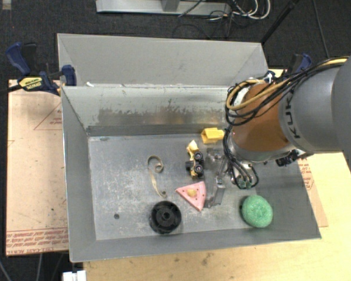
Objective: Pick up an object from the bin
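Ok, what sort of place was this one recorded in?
Likely a robotics lab: an arm over a metal bin with a green ball and pink wedge in it, and cables on the dark floor behind.

The bin point(76, 174) is grey metal, its floor scuffed pale and streaked darker along the foot of the back wall. The wedge point(190, 198) is pink with a small yellow spot. The ball point(257, 211) is green, speckled lighter. The disc point(165, 217) is black all over. The block point(212, 135) is plain yellow. The toy point(194, 158) is yellow with black parts. The curled strip point(157, 177) is tan. The hand point(213, 199) is dull silver-grey. Above it the cover point(260, 127) is orange-brown, the link point(322, 113) is smooth grey with dark lettering, and black and yellow cables point(251, 95) loop over the cover.
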Controlling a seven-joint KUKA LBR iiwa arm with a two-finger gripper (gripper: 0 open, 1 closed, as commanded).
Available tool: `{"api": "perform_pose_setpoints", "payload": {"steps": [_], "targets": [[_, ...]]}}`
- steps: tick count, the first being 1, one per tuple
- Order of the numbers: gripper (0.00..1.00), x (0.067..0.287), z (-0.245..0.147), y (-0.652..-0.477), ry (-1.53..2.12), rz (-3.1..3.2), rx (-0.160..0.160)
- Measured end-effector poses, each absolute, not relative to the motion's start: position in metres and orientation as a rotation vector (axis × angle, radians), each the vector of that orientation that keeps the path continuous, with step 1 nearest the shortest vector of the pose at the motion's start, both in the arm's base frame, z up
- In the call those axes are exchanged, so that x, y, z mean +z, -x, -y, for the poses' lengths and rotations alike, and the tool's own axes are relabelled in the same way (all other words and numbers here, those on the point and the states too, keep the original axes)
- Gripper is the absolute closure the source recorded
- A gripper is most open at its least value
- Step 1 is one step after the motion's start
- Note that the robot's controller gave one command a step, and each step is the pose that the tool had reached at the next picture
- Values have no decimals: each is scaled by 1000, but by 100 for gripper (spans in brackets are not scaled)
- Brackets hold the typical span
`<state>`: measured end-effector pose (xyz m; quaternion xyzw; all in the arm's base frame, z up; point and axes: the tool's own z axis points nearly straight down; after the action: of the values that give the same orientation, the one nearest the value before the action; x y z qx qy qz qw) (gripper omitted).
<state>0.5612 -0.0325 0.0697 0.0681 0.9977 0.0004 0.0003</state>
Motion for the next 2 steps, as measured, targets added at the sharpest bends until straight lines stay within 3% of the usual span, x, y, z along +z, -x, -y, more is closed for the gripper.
{"api": "perform_pose_setpoints", "payload": {"steps": [1, 2], "targets": [[0, 70, 10, -575, -314, -3124, -1], [0, 70, -8, -574, -339, -3120, 6]]}}
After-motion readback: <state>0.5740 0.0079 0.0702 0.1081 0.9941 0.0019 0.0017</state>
